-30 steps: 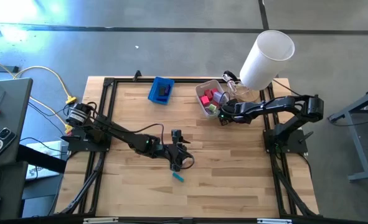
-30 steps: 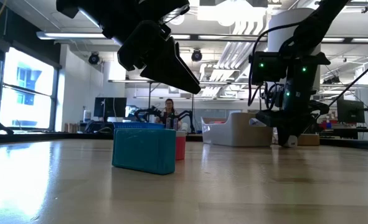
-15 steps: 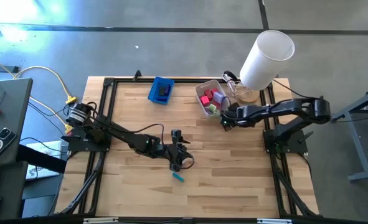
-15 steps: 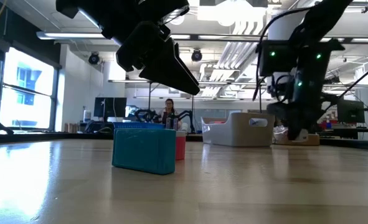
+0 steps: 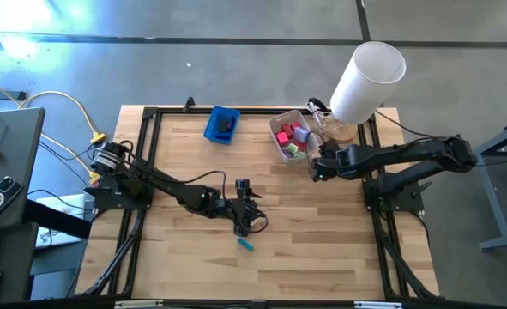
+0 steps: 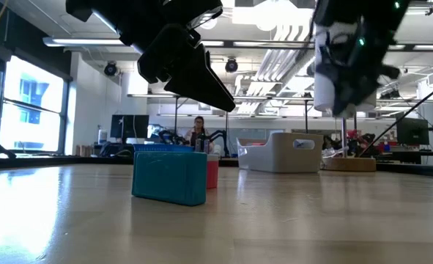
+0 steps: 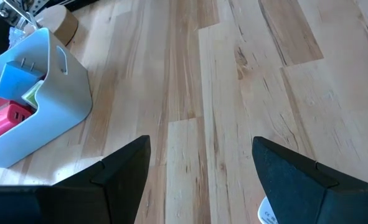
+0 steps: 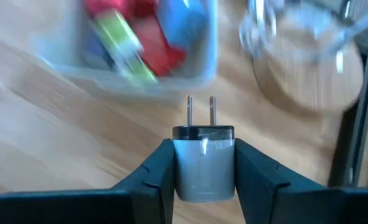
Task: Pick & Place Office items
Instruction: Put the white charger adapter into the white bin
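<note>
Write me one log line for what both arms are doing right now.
right gripper: shut on white plug adapter, beside translucent bin | left gripper: open, above teal piece

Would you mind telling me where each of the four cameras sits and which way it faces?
High view: overhead, looking straight down; both arms, translucent white rectangular bin.
Low view: table height, looking level across; teal block, arms above.
Left wrist view: over the wood, the left gripper open; the bin again.
Right wrist view: right gripper shut on a grey two-pronged plug adapter.
The bin shows in all four.
</note>
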Available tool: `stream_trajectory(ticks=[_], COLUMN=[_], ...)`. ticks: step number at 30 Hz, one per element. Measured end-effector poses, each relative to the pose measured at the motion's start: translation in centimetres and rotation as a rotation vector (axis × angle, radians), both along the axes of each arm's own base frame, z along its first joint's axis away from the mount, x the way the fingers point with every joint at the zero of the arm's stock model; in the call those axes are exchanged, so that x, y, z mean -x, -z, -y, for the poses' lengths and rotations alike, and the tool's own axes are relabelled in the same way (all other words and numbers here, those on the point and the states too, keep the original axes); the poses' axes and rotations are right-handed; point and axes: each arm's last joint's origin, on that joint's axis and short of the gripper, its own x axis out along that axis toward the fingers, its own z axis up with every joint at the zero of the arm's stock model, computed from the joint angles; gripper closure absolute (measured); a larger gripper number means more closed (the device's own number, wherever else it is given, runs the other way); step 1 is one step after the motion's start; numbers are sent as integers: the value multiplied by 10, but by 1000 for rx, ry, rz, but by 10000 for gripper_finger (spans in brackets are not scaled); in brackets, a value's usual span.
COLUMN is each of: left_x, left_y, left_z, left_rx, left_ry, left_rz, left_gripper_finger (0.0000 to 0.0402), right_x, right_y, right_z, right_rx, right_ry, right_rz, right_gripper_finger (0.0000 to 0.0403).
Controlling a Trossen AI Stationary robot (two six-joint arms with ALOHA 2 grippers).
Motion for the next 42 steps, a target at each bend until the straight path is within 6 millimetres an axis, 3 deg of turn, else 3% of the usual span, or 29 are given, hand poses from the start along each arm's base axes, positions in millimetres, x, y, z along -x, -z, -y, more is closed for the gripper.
stream_trajectory(ticks=[7,13,18,26,32,39,42], left_x=[0,0,0,4,5,5,5], left_y=[0,0,1,5,7,8,8], left_z=[0,0,0,-1,-1,2,1], left_rx=[0,0,-2,-7,8,76,106], left_ry=[0,-1,-2,-13,-4,64,42], left_rz=[0,0,-5,-61,-79,-102,-97], left_gripper_finger=[129,129,129,129,129,129,129], right_x=[-26,-42,-61,-89,-98,-98,-98], right_y=[-53,-68,-50,-2,27,36,36], right_z=[-3,12,33,62,80,97,98], right_rx=[112,169,140,78,12,-65,-70], right_ry=[-137,-186,-195,-184,-158,-150,-130], right_rz=[154,236,186,55,-1,23,32], right_gripper_finger=[289,289,289,289,289,287,241])
